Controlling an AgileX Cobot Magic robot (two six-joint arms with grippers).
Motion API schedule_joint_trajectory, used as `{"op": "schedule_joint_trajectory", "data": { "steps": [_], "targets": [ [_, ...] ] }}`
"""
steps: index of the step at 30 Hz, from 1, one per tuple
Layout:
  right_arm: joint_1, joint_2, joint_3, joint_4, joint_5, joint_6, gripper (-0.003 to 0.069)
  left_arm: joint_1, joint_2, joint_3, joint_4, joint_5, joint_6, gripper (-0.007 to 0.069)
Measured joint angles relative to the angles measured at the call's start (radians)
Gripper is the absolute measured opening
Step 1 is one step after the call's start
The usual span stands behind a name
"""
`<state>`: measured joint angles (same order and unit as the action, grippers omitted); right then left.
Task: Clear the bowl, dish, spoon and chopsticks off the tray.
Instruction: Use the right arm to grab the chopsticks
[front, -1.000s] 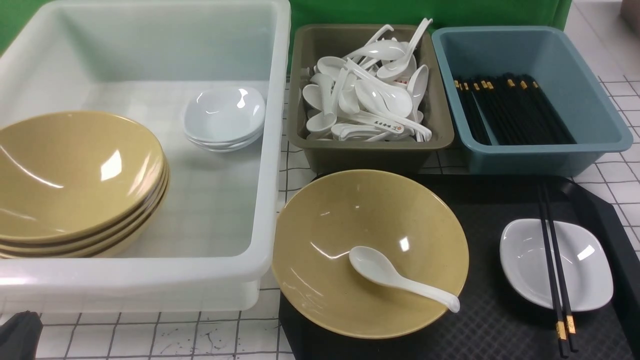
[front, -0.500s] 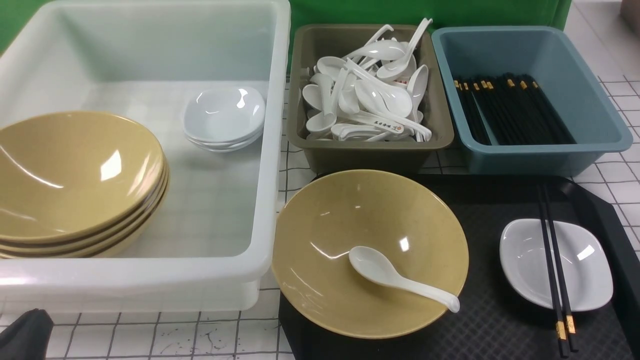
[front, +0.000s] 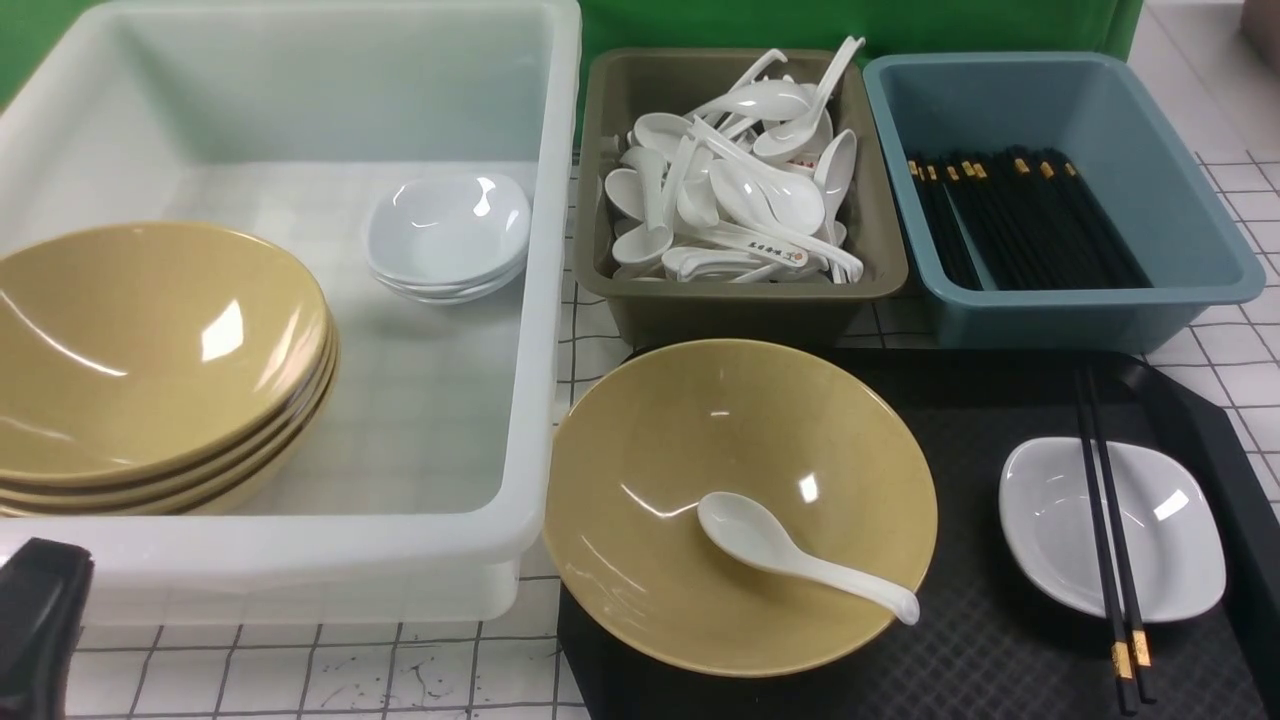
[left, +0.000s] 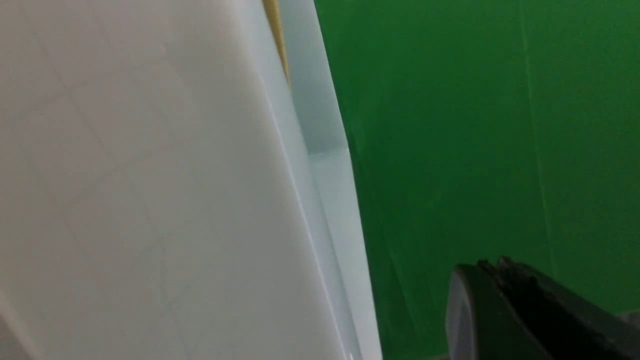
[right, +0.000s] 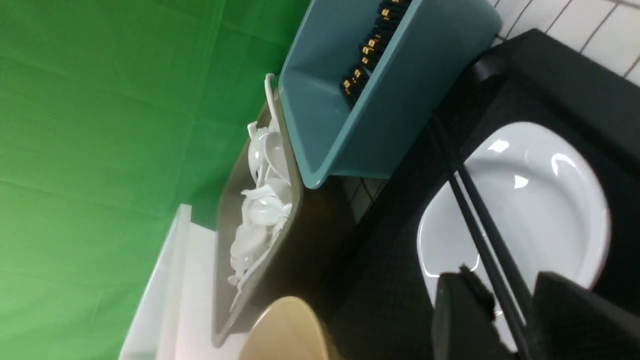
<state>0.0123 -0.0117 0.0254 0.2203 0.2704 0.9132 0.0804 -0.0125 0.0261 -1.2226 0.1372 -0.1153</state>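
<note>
The mustard-yellow bowl (front: 700, 440) sits on the left end of the black tray (front: 1000, 650), with the white spoon (front: 760, 545) lying inside it. On the tray's right end stands the small white dish (front: 1170, 540), and the black chopsticks (front: 1105, 540) lie across it. In the right wrist view my right gripper (right: 505, 280) is open in the air well clear of the dish (right: 550, 200), with the chopsticks (right: 475, 210) running between its fingers. It does not show in the front view. My left gripper (front: 35, 620) is shut and empty at the front left corner, beside the white bin's wall (left: 150, 200).
A big white bin (front: 300, 570) at left holds stacked yellow bowls and white dishes. Behind the tray stand an olive bin (front: 740, 310) full of spoons and a blue bin (front: 1080, 315) with several chopsticks. A green backdrop closes the far side.
My left gripper has risen in the front view's bottom left corner, up against the white bin's front wall. Everything on the tray has stayed put.
</note>
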Motion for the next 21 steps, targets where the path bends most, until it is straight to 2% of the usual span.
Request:
{"op": "schedule_joint_trajectory", "data": {
  "steps": [4, 7, 8, 10, 12, 13, 15, 18, 21],
  "targets": [
    [0.000, 0.000, 0.000, 0.000, 0.001, -0.059, 0.0237, 0.000, 0.000, 0.000, -0.030, 0.032, 0.009, -0.0006],
    [0.011, 0.000, 0.000, 0.014, 0.013, -0.110, 0.0237, 0.000, 0.000, -0.057, -0.019, 0.130, 0.115, -0.0006],
    [0.015, 0.000, -0.003, 0.014, 0.017, -0.124, 0.0237, 0.000, 0.000, -0.057, -0.016, 0.136, 0.115, -0.0006],
    [0.052, 0.000, -0.059, 0.019, 0.052, -0.281, 0.0232, -0.001, 0.000, -0.180, 0.031, 0.216, 0.322, -0.0006],
    [0.079, 0.004, -0.123, 0.019, 0.087, -0.401, 0.0211, -0.001, 0.000, -0.241, 0.074, 0.253, 0.403, -0.0006],
    [0.101, 0.024, -0.185, 0.019, 0.113, -0.483, 0.0185, -0.001, 0.019, -0.302, 0.133, 0.297, 0.451, -0.0006],
    [0.122, 0.087, -0.256, 0.017, 0.154, -0.604, 0.0139, -0.001, 0.061, -0.360, 0.213, 0.340, 0.471, -0.0006],
    [0.143, 0.231, -0.382, -0.024, 0.256, -0.781, 0.0053, -0.001, 0.199, -0.470, 0.449, 0.450, 0.467, -0.0006],
    [0.148, 0.421, -0.515, -0.087, 0.388, -0.893, 0.0036, -0.001, 0.388, -0.600, 0.709, 0.632, 0.417, -0.0006]
  ]
}}
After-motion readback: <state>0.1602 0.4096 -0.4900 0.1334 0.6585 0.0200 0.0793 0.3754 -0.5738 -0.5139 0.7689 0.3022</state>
